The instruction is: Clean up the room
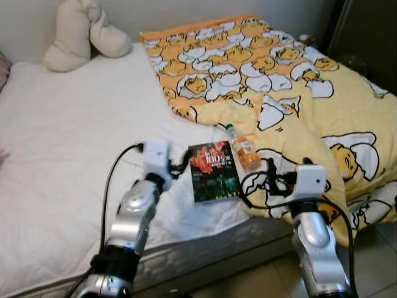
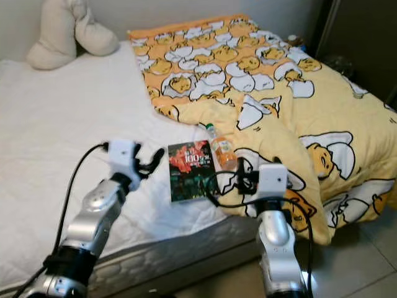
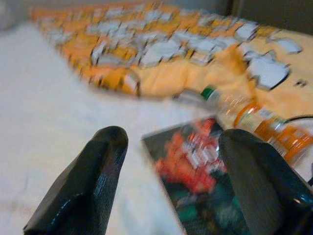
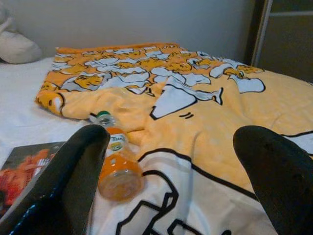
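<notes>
Now we see a bottle (image 1: 243, 151) of orange drink lying on its side on the bed (image 1: 68, 143), its green cap pointing toward the head of the bed and its base toward us, so its long axis runs away from our fingers. It rests at the edge of the yellow blanket (image 1: 298, 99), touching a dark book (image 1: 213, 172) that lies flat on the white sheet with its long side running the same way.

Our left gripper (image 1: 177, 166) hovers just beside the book's near-left edge, fingers (image 3: 85, 188) spread apart and empty; between them the book's corner and the bottle beyond appear, blurred. Our right gripper (image 1: 268, 177) hangs over the blanket just right of the bottle, fingers (image 4: 68, 183) wide open, with the bottle's base close by the left finger. The right wrist view shows the bottle's label and round base plainly; the head views show a cream pillow (image 1: 80, 34) well beyond both grippers.
</notes>
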{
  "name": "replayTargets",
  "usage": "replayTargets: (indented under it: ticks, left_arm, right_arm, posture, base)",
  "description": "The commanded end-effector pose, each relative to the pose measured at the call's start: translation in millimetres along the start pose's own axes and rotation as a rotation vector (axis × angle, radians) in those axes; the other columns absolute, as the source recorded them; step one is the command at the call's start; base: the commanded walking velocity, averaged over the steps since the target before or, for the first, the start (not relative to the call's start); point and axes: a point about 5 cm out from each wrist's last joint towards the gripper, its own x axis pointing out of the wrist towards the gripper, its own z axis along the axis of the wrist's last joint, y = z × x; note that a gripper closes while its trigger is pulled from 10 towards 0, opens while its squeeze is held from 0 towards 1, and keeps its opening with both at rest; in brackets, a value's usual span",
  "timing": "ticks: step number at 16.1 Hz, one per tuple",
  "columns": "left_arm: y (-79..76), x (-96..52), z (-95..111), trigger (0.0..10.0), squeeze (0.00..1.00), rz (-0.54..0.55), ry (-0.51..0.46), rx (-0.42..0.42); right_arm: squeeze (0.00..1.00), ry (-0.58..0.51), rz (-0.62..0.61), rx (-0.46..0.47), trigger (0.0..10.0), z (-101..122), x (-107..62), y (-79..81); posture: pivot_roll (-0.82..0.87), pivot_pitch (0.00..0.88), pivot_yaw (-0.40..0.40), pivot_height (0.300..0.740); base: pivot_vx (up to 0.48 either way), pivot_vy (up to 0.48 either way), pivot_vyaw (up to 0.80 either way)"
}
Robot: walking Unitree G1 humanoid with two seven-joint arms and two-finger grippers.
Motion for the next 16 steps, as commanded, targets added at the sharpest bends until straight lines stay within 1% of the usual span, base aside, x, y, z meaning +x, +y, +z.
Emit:
replayTargets:
  ticks: [1,2,3,5,6,7,10,12,13,14,16]
  left_arm:
    - [1.3,5.0,-1,10.0,0.00,0.014,0.014,-0.028]
    - [-4.4,10.5,-9,10.0,0.00,-0.010,0.056,-0.045]
    - [-7.4,12.6,-12,10.0,0.00,-0.023,0.073,-0.050]
    - [-18.8,18.1,-22,10.0,0.00,-0.051,0.131,-0.064]
    - [-22.2,20.4,-28,10.0,0.00,-0.057,0.164,-0.088]
    - [-22.9,21.3,-33,10.0,0.00,-0.053,0.188,-0.092]
    - [-17.1,22.8,-41,10.0,0.00,-0.005,0.238,-0.144]
    - [-11.0,22.7,-43,10.0,0.00,0.023,0.252,-0.118]
    - [-8.8,22.7,-43,10.0,0.00,0.031,0.252,-0.115]
    - [-3.5,22.1,-43,10.0,0.00,0.053,0.253,-0.100]
    - [3.0,18.6,-47,10.0,0.00,0.084,0.267,-0.094]
  right_arm:
    - [0.00,0.009,0.001,-0.004,10.0,1,-2.1,-2.0]
    - [0.00,0.016,0.013,-0.016,10.0,3,-8.9,-4.2]
    - [0.00,0.017,0.020,-0.021,10.0,3,-11.3,-4.9]
    - [0.00,0.025,0.051,-0.035,10.0,7,-24.1,-7.6]
    - [0.00,0.034,0.062,-0.037,10.0,8,-29.2,-8.9]
    - [0.00,0.045,0.068,-0.038,10.0,7,-34.7,-10.4]
    - [0.00,0.101,0.072,-0.053,10.0,6,-57.4,-18.4]
    - [0.00,0.125,0.077,-0.054,10.0,7,-69.7,-17.5]
    - [0.00,0.131,0.080,-0.054,10.0,7,-72.3,-16.8]
    - [0.00,0.140,0.083,-0.054,10.0,7,-76.6,-16.3]
    - [0.00,0.156,0.086,-0.053,10.0,8,-83.5,-16.9]
  posture:
    - [-0.16,0.000,0.086,0.736]
    - [-0.17,0.000,0.062,0.736]
    - [-0.17,0.000,0.062,0.736]
    - [-0.20,0.039,0.047,0.736]
    - [-0.21,0.056,0.045,0.736]
    - [-0.22,0.078,0.043,0.736]
    - [-0.26,0.142,0.043,0.736]
    - [-0.27,0.174,0.047,0.736]
    - [-0.27,0.179,0.048,0.736]
    - [-0.27,0.185,0.048,0.736]
    - [-0.27,0.195,0.042,0.736]
  base:
    - [0.000,0.000,0.00]
    - [0.000,0.000,0.00]
    - [0.000,0.000,0.00]
    - [0.000,0.000,0.00]
    - [0.000,0.000,0.00]
    - [0.000,0.000,0.00]
    - [0.000,0.000,0.00]
    - [0.000,0.000,0.00]
    - [0.000,0.000,0.00]
    - [0.000,0.000,0.00]
    - [0.000,0.000,0.00]
